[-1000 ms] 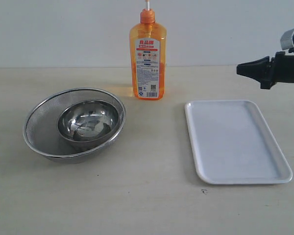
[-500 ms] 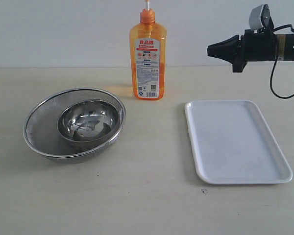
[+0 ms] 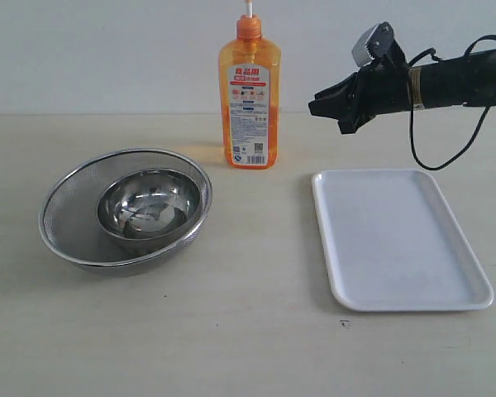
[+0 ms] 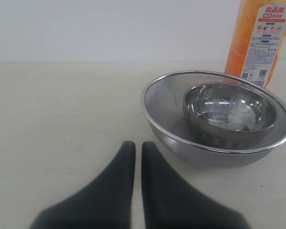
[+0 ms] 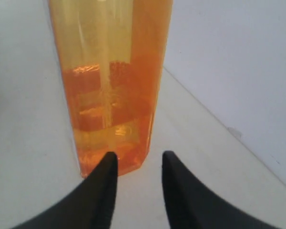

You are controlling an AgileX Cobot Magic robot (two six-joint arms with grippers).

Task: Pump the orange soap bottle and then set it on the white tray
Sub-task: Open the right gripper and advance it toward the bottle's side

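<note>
The orange soap bottle (image 3: 249,95) stands upright at the back of the table, its pump head cut off by the top of the exterior view; it also shows as orange soap bottle (image 4: 260,40) and orange soap bottle (image 5: 109,81). The white tray (image 3: 397,240) lies flat at the right front, with nothing on it. My right gripper (image 3: 317,107) hovers to the right of the bottle, above the tray's far edge, pointing at the bottle with its jaws a little apart and nothing between them (image 5: 138,160). My left gripper (image 4: 135,149) is shut and empty, well above the table near the strainer.
A steel bowl (image 3: 149,203) sits inside a mesh strainer (image 3: 66,219) at the left front. A white wall rises behind the table. The right arm's black cable (image 3: 446,141) hangs above the tray's far side.
My right gripper has swung in from the right edge toward the bottle and stayed at about the same height. Its jaws have parted a little. Bottle, tray and bowl have not moved.
</note>
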